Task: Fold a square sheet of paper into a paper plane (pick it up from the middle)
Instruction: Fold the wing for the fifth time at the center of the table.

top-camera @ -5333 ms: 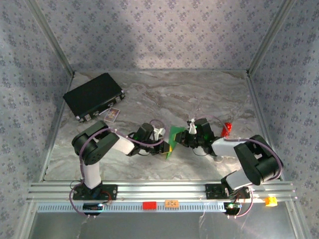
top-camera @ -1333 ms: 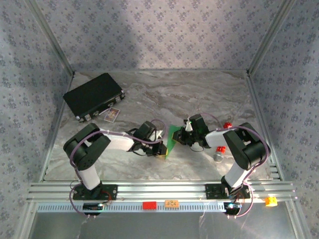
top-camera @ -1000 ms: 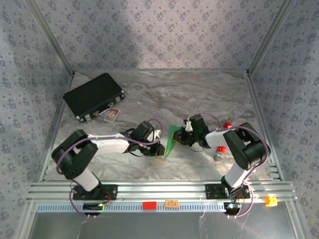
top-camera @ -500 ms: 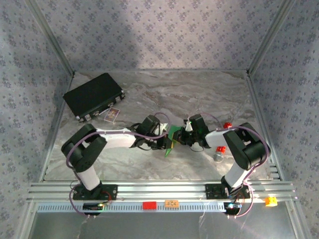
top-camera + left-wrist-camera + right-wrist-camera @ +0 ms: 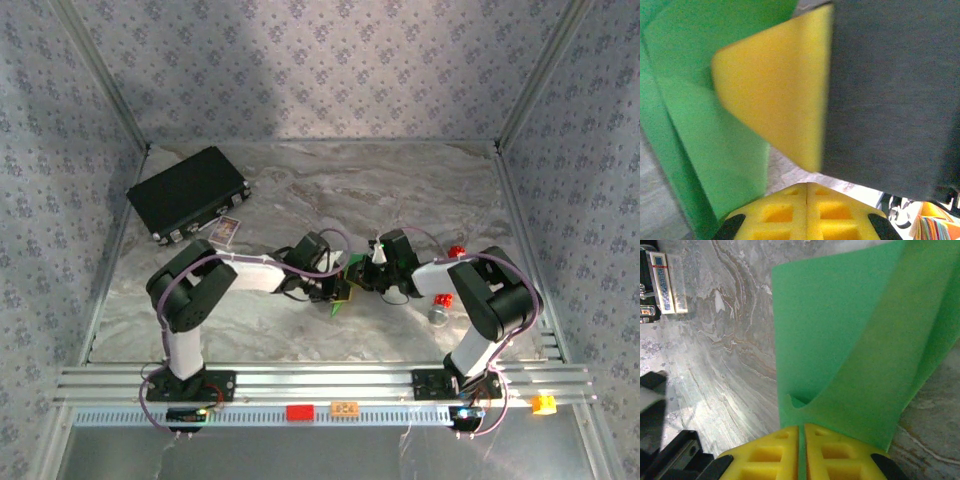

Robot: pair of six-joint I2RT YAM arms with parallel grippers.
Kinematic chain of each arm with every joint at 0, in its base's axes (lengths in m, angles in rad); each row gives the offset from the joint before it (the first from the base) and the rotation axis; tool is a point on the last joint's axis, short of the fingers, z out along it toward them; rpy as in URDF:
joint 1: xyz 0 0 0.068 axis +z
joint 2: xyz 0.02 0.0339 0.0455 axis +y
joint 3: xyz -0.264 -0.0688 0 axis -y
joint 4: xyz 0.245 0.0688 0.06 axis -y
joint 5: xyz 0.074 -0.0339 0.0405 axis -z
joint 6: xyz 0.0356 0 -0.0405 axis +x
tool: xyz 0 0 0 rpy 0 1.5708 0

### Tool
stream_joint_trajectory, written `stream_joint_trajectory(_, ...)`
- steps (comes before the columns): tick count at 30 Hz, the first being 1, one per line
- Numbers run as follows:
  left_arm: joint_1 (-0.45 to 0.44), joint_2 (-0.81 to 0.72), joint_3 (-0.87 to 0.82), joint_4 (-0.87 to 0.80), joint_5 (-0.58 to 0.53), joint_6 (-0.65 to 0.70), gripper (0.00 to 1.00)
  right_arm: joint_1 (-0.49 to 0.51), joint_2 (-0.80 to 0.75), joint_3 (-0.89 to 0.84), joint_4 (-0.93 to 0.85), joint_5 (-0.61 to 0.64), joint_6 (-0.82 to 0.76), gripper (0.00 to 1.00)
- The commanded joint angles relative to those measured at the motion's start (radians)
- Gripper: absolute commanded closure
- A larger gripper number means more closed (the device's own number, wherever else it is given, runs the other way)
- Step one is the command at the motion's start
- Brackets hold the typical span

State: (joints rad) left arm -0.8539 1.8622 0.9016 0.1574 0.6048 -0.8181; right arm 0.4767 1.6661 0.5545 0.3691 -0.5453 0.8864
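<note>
Pads [image 5: 782,212] of the left gripper [image 5: 806,200] press flat against each other, yellow on yellow, with no green visible in the seam. The square sheet of paper [image 5: 840,340] runs up just beside them on the left in the left wrist view, creased into overlapping layers, and whether an edge of it is caught there I cannot tell. Close in front of this gripper sits a yellow wedge-shaped pad [image 5: 780,95] backed by a dark grey block [image 5: 890,100], overlapping the green. The right gripper [image 5: 801,440] is clamped on the sheet: its two yellow pads close on the lower edge, a sliver of green shows between them, and the paper rises from the grip in a curved, half-folded sweep above the marbled table [image 5: 400,190]. From above, the two grippers meet nose to nose near the middle of the table, the bright-green paper a small shape between and just under them. Well apart, at the far left, lies a black case [image 5: 188,192] with a small card [image 5: 225,230] just in front of it; small red cubes lie near the right arm. Red [image 5: 298,411] and orange [image 5: 345,408] tags sit on the front rail. Any print on the card and tags is too small to read.
</note>
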Motion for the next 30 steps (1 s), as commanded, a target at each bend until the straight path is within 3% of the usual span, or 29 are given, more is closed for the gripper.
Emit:
stream_joint_trajectory(1, -0.012, 0.020, -0.020, -0.021, -0.009, 0.027, 0.98, 0.010, 0.046, -0.029, -0.123, 0.122, -0.004, 0.86)
stream_joint_trajectory(13, -0.021, -0.063, -0.134, -0.080, -0.024, 0.039, 0.97, 0.002, 0.046, -0.036, -0.127, 0.128, -0.007, 0.86)
stream_joint_trajectory(30, -0.064, -0.241, -0.191, -0.294, -0.118, 0.114, 0.97, 0.005, 0.050, -0.030, -0.124, 0.125, 0.001, 0.85)
